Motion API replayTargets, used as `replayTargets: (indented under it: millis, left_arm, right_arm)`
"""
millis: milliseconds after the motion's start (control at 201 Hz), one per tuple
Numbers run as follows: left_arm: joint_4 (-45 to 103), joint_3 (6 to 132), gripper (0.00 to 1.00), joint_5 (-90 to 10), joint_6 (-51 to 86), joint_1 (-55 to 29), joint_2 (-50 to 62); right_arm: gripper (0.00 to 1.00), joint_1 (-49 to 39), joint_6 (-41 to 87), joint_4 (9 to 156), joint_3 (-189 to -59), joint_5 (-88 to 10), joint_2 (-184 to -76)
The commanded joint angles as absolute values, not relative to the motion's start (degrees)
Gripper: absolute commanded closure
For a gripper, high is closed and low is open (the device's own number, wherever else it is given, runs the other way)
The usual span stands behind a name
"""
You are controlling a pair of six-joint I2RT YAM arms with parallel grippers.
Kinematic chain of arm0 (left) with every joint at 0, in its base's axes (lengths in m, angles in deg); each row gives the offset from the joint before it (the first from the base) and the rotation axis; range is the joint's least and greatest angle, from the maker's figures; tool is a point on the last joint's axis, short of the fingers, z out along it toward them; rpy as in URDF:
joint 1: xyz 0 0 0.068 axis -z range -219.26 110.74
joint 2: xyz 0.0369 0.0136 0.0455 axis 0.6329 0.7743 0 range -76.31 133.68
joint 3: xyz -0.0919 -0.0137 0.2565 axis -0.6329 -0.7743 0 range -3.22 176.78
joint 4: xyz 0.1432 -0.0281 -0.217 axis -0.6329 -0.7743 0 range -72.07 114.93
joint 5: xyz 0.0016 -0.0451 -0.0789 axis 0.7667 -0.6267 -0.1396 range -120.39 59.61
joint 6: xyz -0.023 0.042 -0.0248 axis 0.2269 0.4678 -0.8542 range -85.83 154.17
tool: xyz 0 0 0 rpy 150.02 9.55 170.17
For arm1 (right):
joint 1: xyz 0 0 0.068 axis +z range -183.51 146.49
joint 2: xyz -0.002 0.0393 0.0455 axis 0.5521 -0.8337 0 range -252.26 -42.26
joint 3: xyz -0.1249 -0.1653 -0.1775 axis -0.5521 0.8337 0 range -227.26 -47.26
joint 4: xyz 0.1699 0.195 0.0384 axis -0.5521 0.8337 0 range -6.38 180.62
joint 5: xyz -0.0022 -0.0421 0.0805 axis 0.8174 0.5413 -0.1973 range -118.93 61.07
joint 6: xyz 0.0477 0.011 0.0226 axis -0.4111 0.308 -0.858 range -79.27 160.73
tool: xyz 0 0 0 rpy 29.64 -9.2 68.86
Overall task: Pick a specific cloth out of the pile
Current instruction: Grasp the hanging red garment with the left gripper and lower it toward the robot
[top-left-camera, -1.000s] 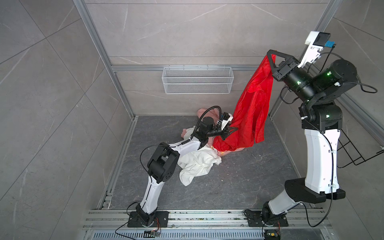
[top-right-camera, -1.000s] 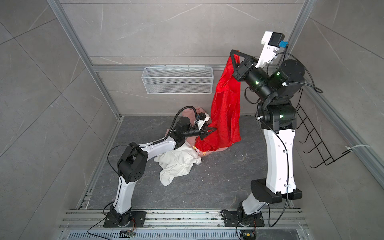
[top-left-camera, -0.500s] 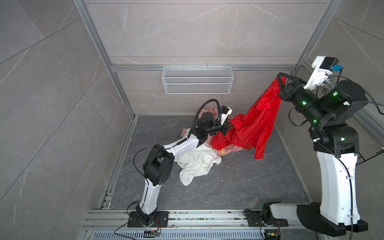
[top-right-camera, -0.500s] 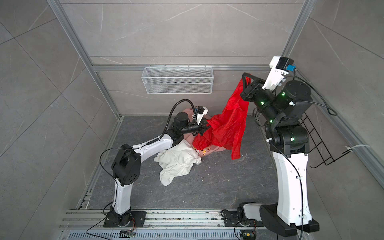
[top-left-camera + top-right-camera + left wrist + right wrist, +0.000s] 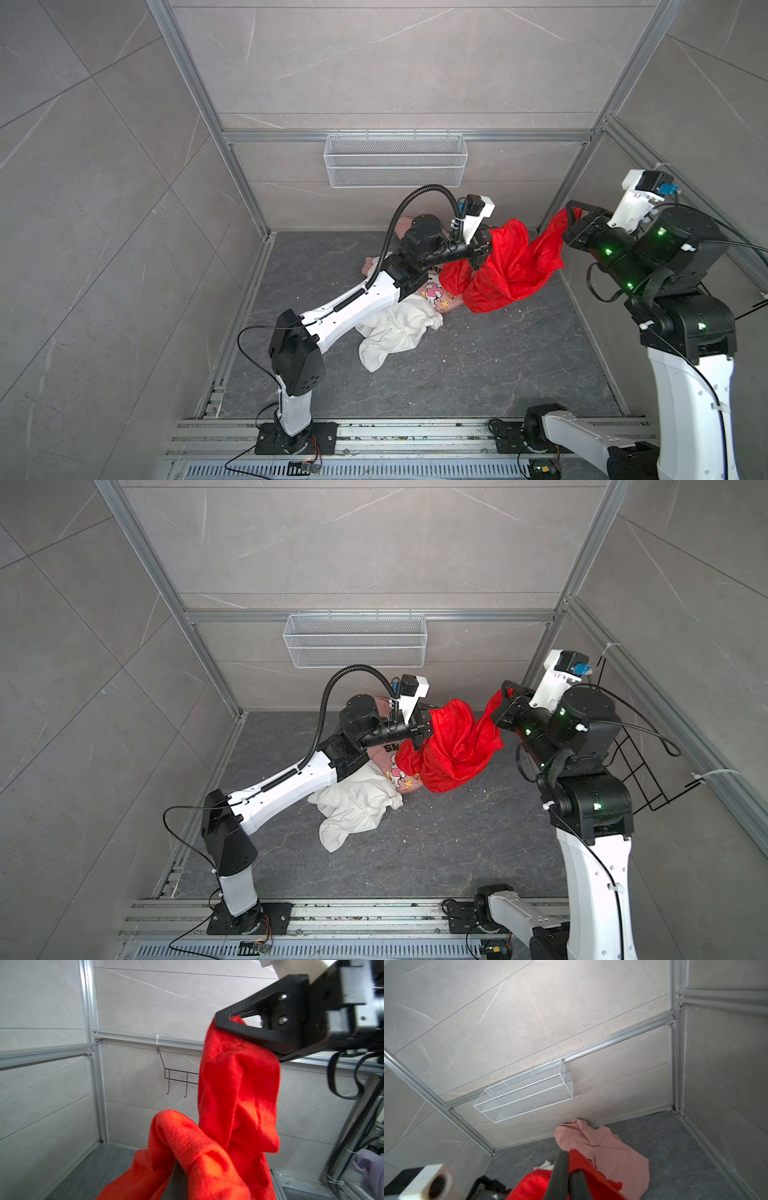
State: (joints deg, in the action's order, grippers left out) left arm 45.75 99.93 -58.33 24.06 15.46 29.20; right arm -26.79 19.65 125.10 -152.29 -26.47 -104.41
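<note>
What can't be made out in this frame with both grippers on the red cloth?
- Fingertips of the left gripper: left wrist view, buried in the cloth.
- Print on the pink hoodie: both top views, mostly covered by the left arm and cloth.
- White garment: right wrist view, only a sliver beside the right gripper.
- Right arm, lower links: both top views, cut off by the bottom edge.

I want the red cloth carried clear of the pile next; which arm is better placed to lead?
Right, probably. Its jaws pinch the red cloth at its raised end, beside the pile, while the left arm's jaws grip it above the pink hoodie, which the cloth's lower edge overlaps.
</note>
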Motion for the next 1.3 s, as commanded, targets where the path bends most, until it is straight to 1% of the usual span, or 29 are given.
replayTargets:
  millis: [0,214,309,433,607,737,811,976,1294]
  left_arm:
    - [46.3,99.9,1.00,-54.6,24.9,20.3,23.1]
    - [47.7,92.5,1.00,-47.9,25.8,29.7,19.4]
    - [50.1,88.0,1.00,-45.6,24.7,32.8,18.9]
    - [52.2,81.7,1.00,-43.8,23.6,34.8,18.6]
    - [57.8,71.5,1.00,-39.7,23.7,34.9,19.3]
    - [59.3,66.8,1.00,-36.0,26.7,34.3,20.5]
    - [59.6,65.0,1.00,-35.3,26.2,33.2,20.7]
    - [59.9,63.2,1.00,-37.1,23.8,30.6,21.7]
    - [57.0,66.7,1.00,-43.9,22.9,29.5,27.2]
  right_arm:
    - [1.00,-26.9,22.3,127.8,-155.7,-20.7,-101.5]
    - [1.00,-26.9,23.9,132.7,-156.1,-16.0,-97.0]
    - [1.00,-27.0,23.6,134.6,-152.0,-15.2,-93.6]
    - [1.00,-26.9,21.9,135.7,-143.1,-17.1,-88.8]
    - [1.00,-26.9,17.3,133.5,-127.4,-22.3,-83.8]
    - [1.00,-26.9,14.8,128.6,-118.2,-25.7,-83.4]
    - [1.00,-26.9,13.9,126.4,-115.6,-27.6,-85.0]
    - [1.00,-26.9,13.0,123.0,-112.0,-29.8,-88.2]
    - [1.00,-27.0,12.7,122.2,-105.2,-29.4,-90.2]
